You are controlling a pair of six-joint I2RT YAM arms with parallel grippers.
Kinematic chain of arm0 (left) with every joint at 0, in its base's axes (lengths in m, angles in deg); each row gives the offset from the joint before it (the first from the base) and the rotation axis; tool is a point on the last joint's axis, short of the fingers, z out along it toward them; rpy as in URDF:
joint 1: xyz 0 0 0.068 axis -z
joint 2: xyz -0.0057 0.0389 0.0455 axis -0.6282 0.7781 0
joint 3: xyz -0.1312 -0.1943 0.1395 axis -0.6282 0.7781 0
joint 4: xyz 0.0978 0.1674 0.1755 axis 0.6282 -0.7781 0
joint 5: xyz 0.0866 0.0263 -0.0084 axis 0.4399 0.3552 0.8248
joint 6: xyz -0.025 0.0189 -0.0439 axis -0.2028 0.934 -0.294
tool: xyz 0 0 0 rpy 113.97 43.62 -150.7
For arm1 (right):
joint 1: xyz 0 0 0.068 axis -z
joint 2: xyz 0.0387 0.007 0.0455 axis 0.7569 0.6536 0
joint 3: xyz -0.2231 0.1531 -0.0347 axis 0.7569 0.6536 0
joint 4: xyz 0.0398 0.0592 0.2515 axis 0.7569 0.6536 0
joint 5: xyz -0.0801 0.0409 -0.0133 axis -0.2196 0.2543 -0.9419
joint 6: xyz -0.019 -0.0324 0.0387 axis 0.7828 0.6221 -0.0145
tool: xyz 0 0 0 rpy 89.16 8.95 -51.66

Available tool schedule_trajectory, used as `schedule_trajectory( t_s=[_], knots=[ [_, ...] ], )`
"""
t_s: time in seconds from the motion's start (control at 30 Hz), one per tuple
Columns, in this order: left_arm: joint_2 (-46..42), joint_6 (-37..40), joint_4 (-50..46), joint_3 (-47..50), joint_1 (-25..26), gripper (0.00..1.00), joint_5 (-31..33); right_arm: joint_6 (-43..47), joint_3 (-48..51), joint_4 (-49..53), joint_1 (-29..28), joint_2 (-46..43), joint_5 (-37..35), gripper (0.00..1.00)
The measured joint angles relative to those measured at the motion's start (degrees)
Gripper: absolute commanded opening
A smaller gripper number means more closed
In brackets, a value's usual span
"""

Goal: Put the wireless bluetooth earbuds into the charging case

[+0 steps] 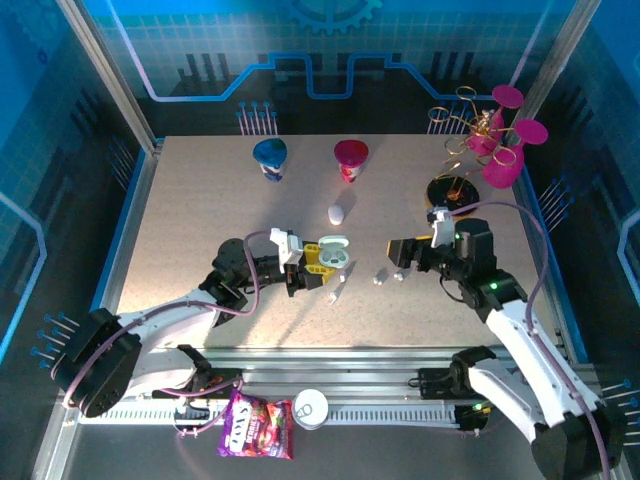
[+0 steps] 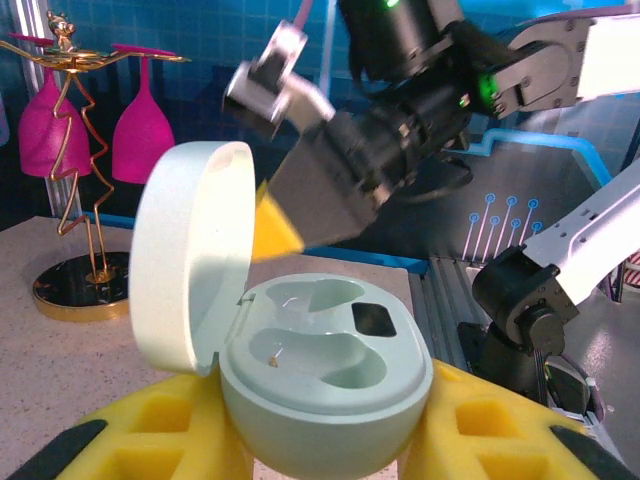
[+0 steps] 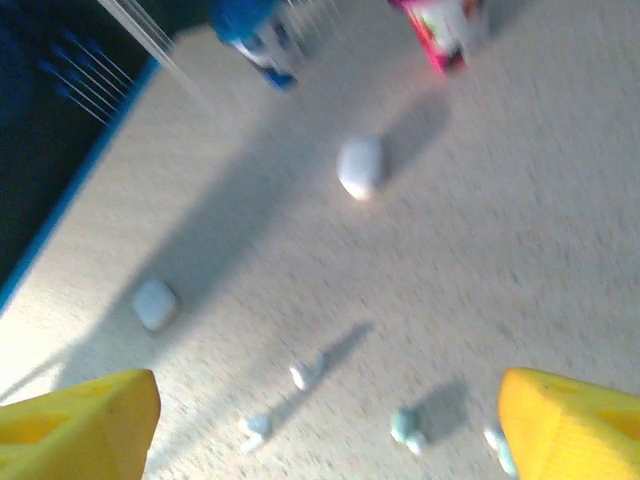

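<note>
The counter (image 1: 190, 260) carries the work items. The left arm (image 1: 170, 320) reaches in from the near left and the right arm (image 1: 510, 310) from the near right, so that the two sets of fingers face each other near the counter's middle, apart. Beyond the right fingers (image 3: 570, 425), toward the far right corner, stands a gold glass stand (image 1: 455, 185) holding magenta glasses (image 1: 500, 165). Beyond the left fingers (image 2: 490, 430) stand a blue cup (image 1: 270, 158) and a red cup (image 1: 351, 160), upright and well apart from either set of fingers. A snack bag (image 1: 257, 425) lies off the counter, well nearward of the left fingers. The left fingers are closed narrow on the lower shell of the pale green case (image 2: 330, 390), one yellow pad on each side. Its lid (image 2: 190, 250) is hinged open and stands nearly upright, exposing both moulded wells. The right fingers are spread wide and hold nothing. A closed white case (image 1: 337, 213) lies on the counter beyond the gap between the two sets of fingers. The earbuds (image 3: 305, 373) lie loose on the counter: the right wrist view shows four small pale pieces ahead of the right fingers, blurred. In the top view they sit between the left and right fingers, slightly nearward, one just nearward of the held case.
</note>
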Motion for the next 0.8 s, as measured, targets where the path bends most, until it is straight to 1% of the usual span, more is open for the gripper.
schedule_trajectory(
  t_s=[0.27, 0.4, 0.5, 0.53, 0.6, 0.67, 0.8],
  knots=[
    [0.00, 0.22, -0.13, 0.00, 0.00, 0.27, -0.02, -0.46, 0.79, 6.01, 0.04, 13.90, -4.50, 0.78],
    [0.00, 0.22, -0.15, 0.00, 0.00, 0.27, -0.02, -0.72, 0.79, 6.01, 0.09, 19.43, -4.31, 0.75],
    [0.00, 0.22, -0.15, 0.00, 0.00, 0.26, -0.02, -0.98, 0.35, 5.20, -0.37, 22.71, -3.54, 0.67],
    [0.00, 0.22, -0.15, 0.00, 0.00, 0.26, -0.02, -0.87, -0.26, 5.16, -0.81, 23.87, -3.52, 0.63],
    [-0.13, 0.22, -0.35, 0.02, 0.00, 0.26, -0.02, -0.74, -1.97, 5.27, -2.19, 26.23, -3.91, 0.58],
    [-0.52, 0.22, -0.68, 0.04, 0.00, 0.26, -0.02, -0.39, -4.37, 5.73, -4.15, 28.65, -5.27, 0.56],
    [-2.01, 0.22, -1.27, 0.48, 0.00, 0.26, -0.02, 0.35, -10.16, 8.13, -8.74, 33.51, -10.97, 0.52]
  ],
)
